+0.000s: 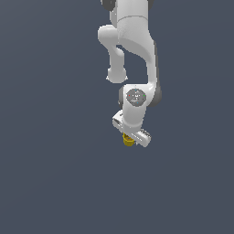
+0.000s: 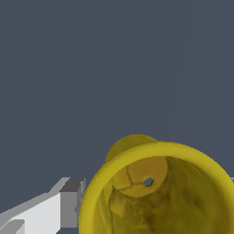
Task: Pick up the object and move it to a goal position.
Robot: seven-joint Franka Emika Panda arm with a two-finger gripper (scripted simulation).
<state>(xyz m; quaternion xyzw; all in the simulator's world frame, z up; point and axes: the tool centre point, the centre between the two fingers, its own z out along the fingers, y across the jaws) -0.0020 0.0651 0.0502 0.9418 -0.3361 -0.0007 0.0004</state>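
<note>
The object [image 1: 128, 140] is a small yellow cup that peeks out just under the white hand of my gripper [image 1: 130, 136] in the middle of the exterior view. The wrist view looks straight into the object [image 2: 155, 192]: a rimmed open top, a mottled yellow inside and a small hole in its bottom. One white and grey finger [image 2: 68, 208] presses against the outside of the rim. The other finger is hidden by the cup and the frame edge. The jaws stand closed on the cup's sides.
A flat, dark grey-blue surface [image 1: 50, 173] fills both views around the arm. The white arm links [image 1: 135, 45] rise toward the top of the exterior view. No goal marker shows.
</note>
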